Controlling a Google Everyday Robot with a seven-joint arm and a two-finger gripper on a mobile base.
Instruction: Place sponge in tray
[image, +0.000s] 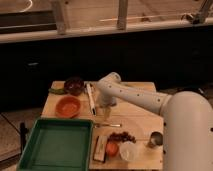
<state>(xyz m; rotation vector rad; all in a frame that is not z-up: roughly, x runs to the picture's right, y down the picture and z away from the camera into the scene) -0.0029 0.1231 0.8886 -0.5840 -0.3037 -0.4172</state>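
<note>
the claw (102, 110) hangs low over the middle of the wooden table (137, 119), pointing down from the bend of the white arm (135, 97), which comes in from the robot's body at the right of the view. whether the claw is open, closed or gripping something i cannot tell; its tip sits against a dim patch of tabletop. the sponge cannot be picked out with any certainty, neither at the claw's tip nor around it.

just beside the claw, on its left in the view, lies a long pale stick-like utensil (91, 98), running away from the camera. a little further left of that sits the orange bowl (68, 106). behind and to the left of the claw, near the far edge of the table, stands a dark bowl (75, 85) with a green item (56, 91) touching its left side.

just in front of the claw, toward the camera, lies a thin metal utensil (107, 125). the green tray (57, 147) lies in front of the claw and to its left, at the near corner of the table.

further in front of the claw sit a dark red cluster (121, 136), a pale-and-dark oblong block (100, 148), a round orange thing (112, 148) and a white cup (129, 150), all close together. a metal cup (155, 140) stands to their right.
</note>
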